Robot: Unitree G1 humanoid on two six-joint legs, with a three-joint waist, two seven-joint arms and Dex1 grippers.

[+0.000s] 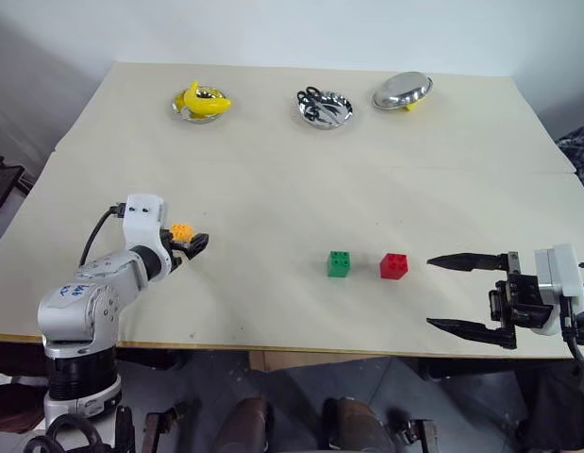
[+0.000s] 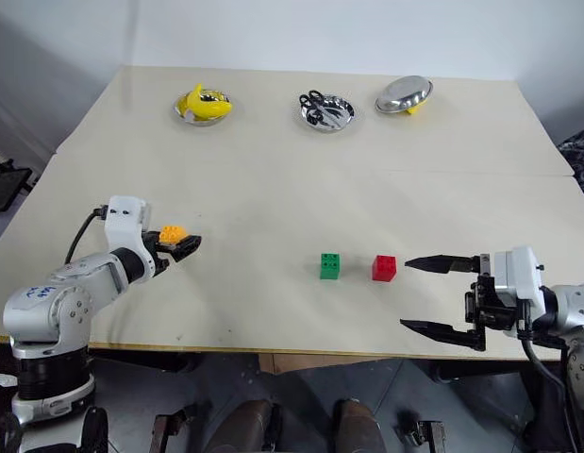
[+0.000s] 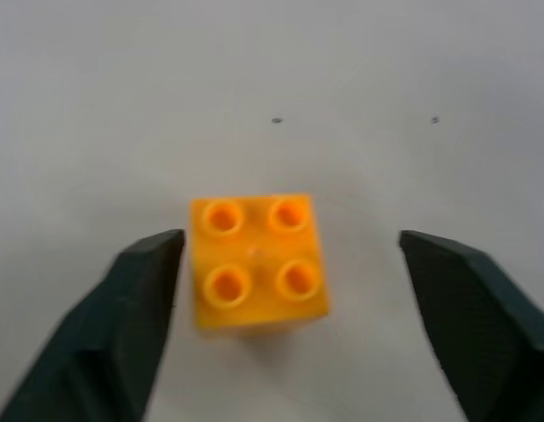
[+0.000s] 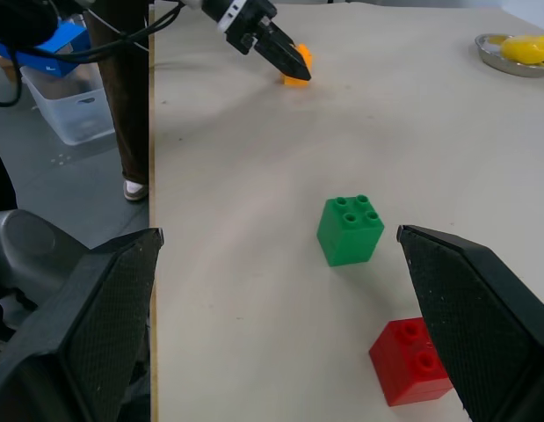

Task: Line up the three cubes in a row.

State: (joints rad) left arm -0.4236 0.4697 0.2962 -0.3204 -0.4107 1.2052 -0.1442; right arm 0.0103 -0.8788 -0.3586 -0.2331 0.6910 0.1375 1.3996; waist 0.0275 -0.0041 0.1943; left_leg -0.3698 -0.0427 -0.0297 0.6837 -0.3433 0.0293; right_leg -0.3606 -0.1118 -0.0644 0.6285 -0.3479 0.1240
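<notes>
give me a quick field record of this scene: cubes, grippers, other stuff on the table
orange-yellow cube: on the table, between the fingers of the left gripper, a gap showing on one side
green cube: on the table, beside the red cube, a small gap between them
right gripper: open, beside the red cube, apart from it
row: not yet formed, orange-yellow cube far from the pair
far edge: banana in a dish, scissors in a second dish, third dish tilted

Pretty plain room: a big pale beige counter (image 1: 273,189) made of two boards with a seam running across it, a white wall (image 1: 320,28) at the far side, grey floor (image 4: 69,185) off the near edge with a clear plastic bin (image 4: 65,101) on it.
</notes>
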